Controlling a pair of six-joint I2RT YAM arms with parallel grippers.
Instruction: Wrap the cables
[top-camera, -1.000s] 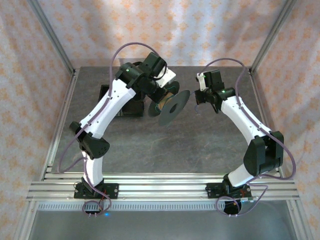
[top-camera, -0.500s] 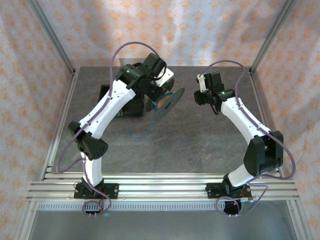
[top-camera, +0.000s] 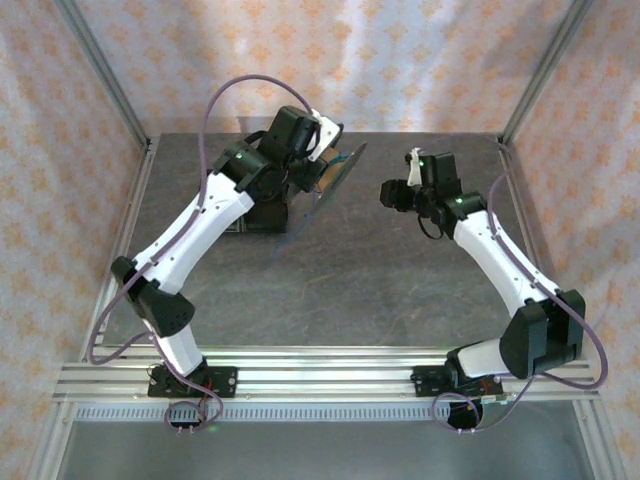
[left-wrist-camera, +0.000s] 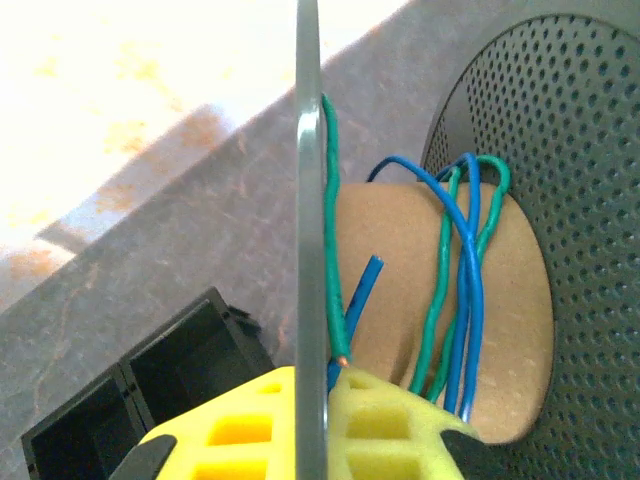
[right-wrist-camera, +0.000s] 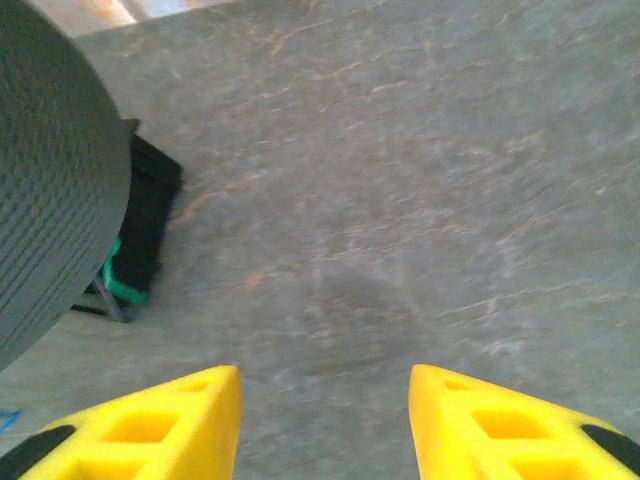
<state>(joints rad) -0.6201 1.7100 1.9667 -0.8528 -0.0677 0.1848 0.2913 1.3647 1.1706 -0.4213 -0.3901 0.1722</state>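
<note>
The left hand (left-wrist-camera: 315, 390) is closed on the spool (left-wrist-camera: 560, 180), its yellow fingers (left-wrist-camera: 240, 430) pinching the thin near flange, which shows edge-on in the left wrist view. The cables lie on the spool's brown cardboard core (left-wrist-camera: 515, 340), between the two flanges. The green cable (left-wrist-camera: 432, 320) and the blue cable (left-wrist-camera: 470, 300) run side by side around the core in a few loose turns and cross near its top. One green strand runs down along the near flange to a bare copper tip just above the fingers, with a loose blue end beside it.

From above, the left arm holds the spool lifted and tilted over the far part of the desk (top-camera: 380, 290), just beside a black compartmented tray (top-camera: 250, 215). The right hand (right-wrist-camera: 325, 400) hangs to the right of the spool, apart from it. Its two yellow fingers stand wide apart with nothing between them and grey desk beneath. The spool's perforated flange sits at the left edge of the right wrist view, with the tray beyond it
</note>
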